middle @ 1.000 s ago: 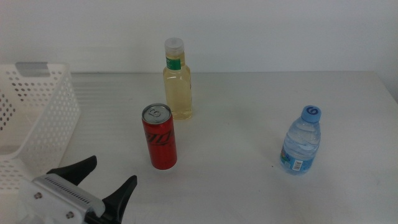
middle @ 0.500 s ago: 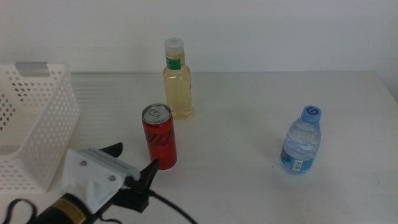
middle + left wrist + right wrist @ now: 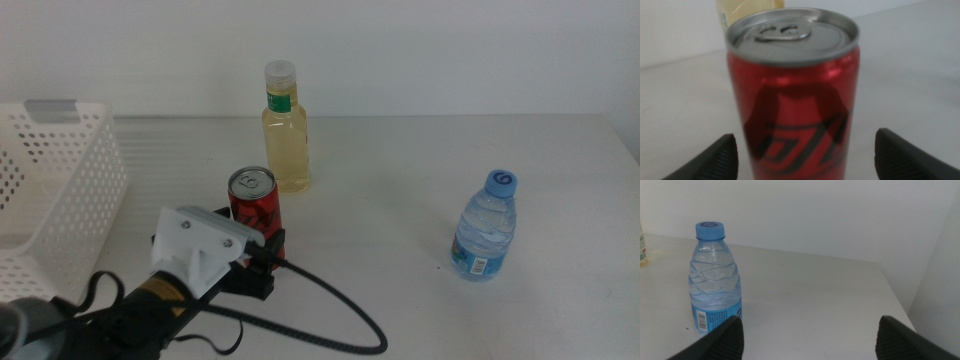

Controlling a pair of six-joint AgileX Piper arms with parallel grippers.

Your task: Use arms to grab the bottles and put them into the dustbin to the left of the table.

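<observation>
The left gripper [image 3: 802, 150] has its jaws wide, one on each side of the red soda can [image 3: 256, 222] in the middle of the frame – ready to squeeze it. The right gripper [image 3: 807, 335] waits, jaws wide too, near the water bottle [image 3: 486, 238]. The dustbin [image 3: 60, 200] sits at far left – close for dropping.

Left arm [image 3: 150, 300]: white angular housing on the wrist, two small screws on its top face, ribbed edge. Black body behind it with a yellow sticker. Thick black cable [image 3: 330, 315] loops out from it. Left tool [image 3: 805, 155]: dark matte jaws, tapered tips. Right tool [image 3: 807, 337]: same dark wedge-shaped jaws.
</observation>
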